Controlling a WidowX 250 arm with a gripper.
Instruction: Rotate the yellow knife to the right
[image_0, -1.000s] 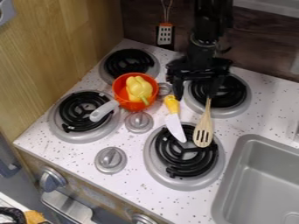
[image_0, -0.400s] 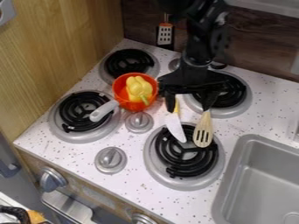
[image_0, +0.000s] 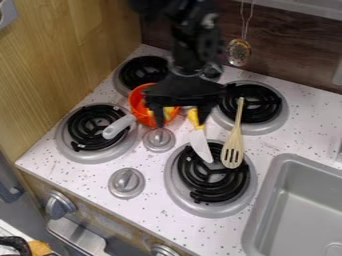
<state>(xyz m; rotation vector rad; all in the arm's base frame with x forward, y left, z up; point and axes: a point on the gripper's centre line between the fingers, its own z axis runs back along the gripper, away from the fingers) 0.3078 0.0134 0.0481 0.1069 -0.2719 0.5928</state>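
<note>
Black arm (image_0: 194, 50) with jaws parted and grasping nothing. Between their tips as viewed, nearer the view's right-hand one, appears the handle of the yellow knife (image_0: 194, 118); its blade extends away from the jaws to the near burner (image_0: 212, 187). Farther right, a wooden spatula (image_0: 232, 150) spans two burners. Left of the knife, an orange pan (image_0: 135, 97), partly hidden by the jaws, stands on the speckled stovetop (image_0: 294, 135)

The black arm (image_0: 189, 47) hangs down, fingers (image_0: 158, 113) spread apart.
</note>
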